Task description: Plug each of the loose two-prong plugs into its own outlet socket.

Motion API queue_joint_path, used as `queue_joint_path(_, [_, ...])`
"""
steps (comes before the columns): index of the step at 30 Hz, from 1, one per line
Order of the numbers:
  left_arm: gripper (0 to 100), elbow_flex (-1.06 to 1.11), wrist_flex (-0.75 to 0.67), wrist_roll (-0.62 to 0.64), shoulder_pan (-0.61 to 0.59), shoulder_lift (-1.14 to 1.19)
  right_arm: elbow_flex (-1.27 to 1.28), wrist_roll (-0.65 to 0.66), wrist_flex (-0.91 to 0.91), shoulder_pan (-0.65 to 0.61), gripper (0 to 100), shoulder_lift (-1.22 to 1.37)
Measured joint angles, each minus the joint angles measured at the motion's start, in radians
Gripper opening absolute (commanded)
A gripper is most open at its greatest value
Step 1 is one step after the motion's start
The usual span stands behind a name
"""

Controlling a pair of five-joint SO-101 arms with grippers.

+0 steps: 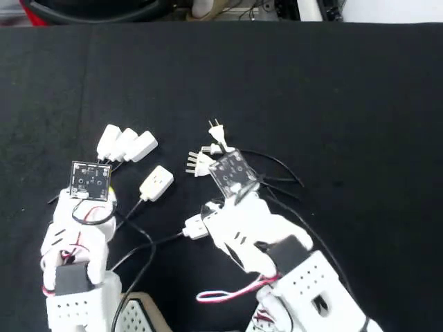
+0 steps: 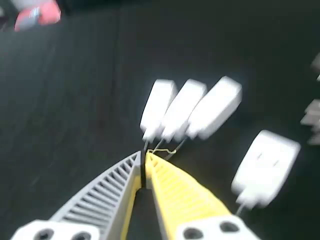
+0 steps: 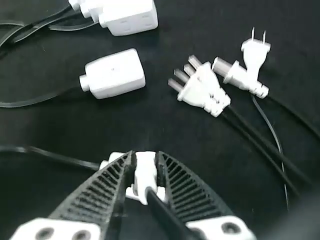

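Right pincer (image 3: 144, 158) clamps a white corded plug (image 3: 145, 172) near the lone socket (image 3: 115, 74), left pincer (image 2: 144, 157) closed; right wrist view shows loose pronged plugs (image 3: 202, 92) beside that socket.

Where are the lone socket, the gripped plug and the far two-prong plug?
lone socket (image 3: 114, 73): right wrist view, middle of its top face.
gripped plug (image 3: 145, 170): right wrist view, middle of its white body.
far two-prong plug (image 3: 255, 50): right wrist view, body behind the prongs.
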Motion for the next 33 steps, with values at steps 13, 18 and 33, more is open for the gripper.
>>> queue_joint_path(13, [3, 0.1, 0.114, -0.293, -0.06, 0.0, -0.319, -0.003, 0.087, 0.055, 1.2, 0.545])
queue_joint_path(18, [3, 0.104, 0.114, -0.299, -0.06, 0.0, -0.341, -0.005, 0.087, 0.068, 1.2, 0.64])
queue_joint_path(33, [3, 0.104, 0.114, -0.305, -0.06, 0.0, -0.341, -0.087, 0.075, 0.068, 1.2, 0.644])
